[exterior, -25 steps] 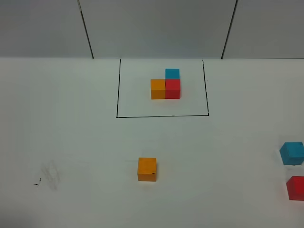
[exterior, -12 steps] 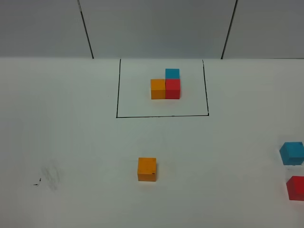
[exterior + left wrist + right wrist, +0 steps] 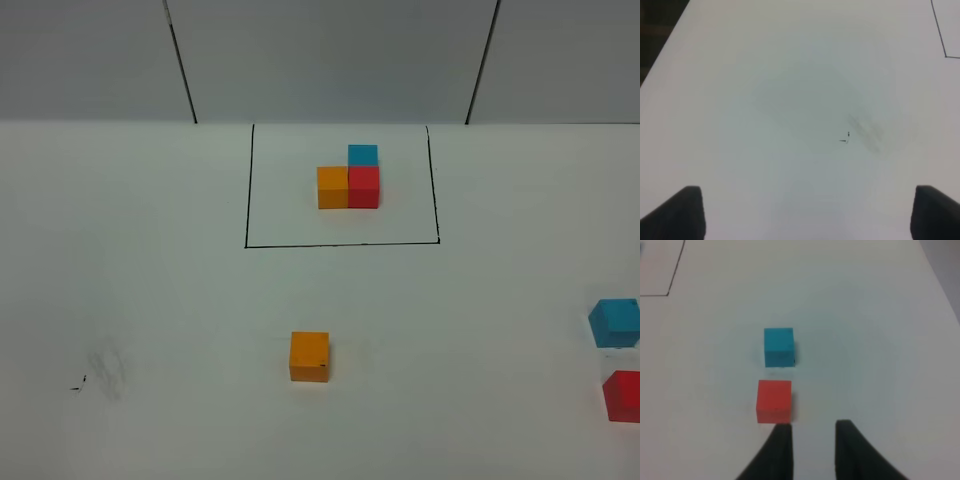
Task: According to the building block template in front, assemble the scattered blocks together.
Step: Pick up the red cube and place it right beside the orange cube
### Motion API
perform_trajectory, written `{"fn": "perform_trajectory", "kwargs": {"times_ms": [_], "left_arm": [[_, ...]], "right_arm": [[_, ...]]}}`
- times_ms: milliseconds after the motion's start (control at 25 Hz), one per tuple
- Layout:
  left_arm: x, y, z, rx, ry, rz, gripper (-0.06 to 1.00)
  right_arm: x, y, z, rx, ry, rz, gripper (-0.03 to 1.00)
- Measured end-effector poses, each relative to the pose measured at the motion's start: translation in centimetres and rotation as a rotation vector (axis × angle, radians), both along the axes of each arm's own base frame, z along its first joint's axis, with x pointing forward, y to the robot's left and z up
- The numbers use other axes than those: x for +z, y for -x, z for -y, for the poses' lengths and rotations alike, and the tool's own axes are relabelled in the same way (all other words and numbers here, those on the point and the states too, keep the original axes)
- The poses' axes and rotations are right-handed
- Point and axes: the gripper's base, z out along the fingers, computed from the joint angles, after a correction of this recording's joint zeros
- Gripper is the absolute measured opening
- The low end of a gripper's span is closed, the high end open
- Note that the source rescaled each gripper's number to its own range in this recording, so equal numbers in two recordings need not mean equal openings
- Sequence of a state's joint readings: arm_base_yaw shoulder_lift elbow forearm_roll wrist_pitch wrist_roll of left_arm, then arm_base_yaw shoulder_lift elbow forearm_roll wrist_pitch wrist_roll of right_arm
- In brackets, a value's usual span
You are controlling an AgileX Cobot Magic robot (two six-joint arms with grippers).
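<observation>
Orange block (image 3: pixel 309 356) lower centre, blue block (image 3: pixel 614 322), red block (image 3: pixel 623 395) right edge: unassembled, template (image 3: pixel 349 180) upper centre; my left fingers (image 3: pixel 685 212) released, right fingers (image 3: pixel 777 450) clenched empty.

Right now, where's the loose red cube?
The loose red cube sits at the far right edge of the high view, just below the loose blue cube, not touching; right gripper is well above the table.

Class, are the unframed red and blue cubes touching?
Apart. The right wrist view shows a clear gap between the red cube and the blue cube.
</observation>
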State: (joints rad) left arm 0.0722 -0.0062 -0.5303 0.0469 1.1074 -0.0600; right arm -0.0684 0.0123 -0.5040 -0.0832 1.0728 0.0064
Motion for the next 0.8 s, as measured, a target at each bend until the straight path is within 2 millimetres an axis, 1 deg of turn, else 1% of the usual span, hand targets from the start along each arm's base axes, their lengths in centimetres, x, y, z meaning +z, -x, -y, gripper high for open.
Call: {"fn": "perform_trajectory", "kwargs": {"times_ms": [80, 240, 400, 800], "left_arm": [[-0.50, -0.28, 0.03, -0.001, 0.006, -0.012, 0.80], [-0.47, -0.37, 0.04, -0.002, 0.005, -0.001, 0.80], [-0.45, -0.39, 0.05, -0.004, 0.004, 0.001, 0.76], [-0.47, -0.40, 0.05, -0.004, 0.004, 0.000, 0.46]], "right_arm": [[0.00, 0.00, 0.00, 0.000, 0.000, 0.000, 0.00], [0.00, 0.00, 0.00, 0.000, 0.000, 0.000, 0.00], [0.00, 0.00, 0.00, 0.000, 0.000, 0.000, 0.00], [0.00, 0.00, 0.00, 0.000, 0.000, 0.000, 0.00]]}}
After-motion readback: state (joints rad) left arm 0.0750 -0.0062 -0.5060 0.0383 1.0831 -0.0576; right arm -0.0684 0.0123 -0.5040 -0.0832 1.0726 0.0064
